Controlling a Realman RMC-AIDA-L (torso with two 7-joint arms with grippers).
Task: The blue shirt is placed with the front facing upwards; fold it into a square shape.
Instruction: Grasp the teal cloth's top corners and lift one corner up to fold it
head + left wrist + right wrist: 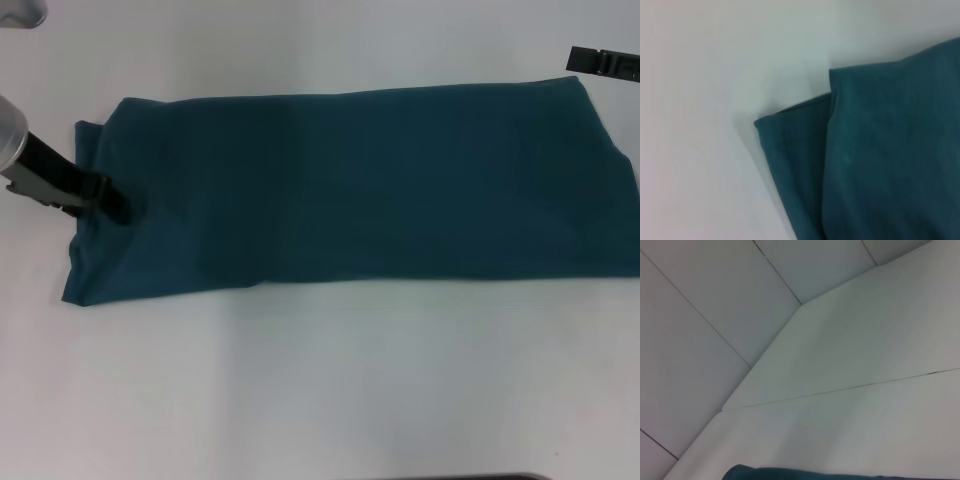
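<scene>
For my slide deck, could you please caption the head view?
Left gripper at the left end of the blue shirt, folded into a long band on the white table.

Left arm is reaching in from the left edge, angled downward, its left tool [112,203] pressing at the left end of the blue shirt [350,190]. Right tool [603,63] is hanging raised at the far right edge, apart from the cloth.
</scene>
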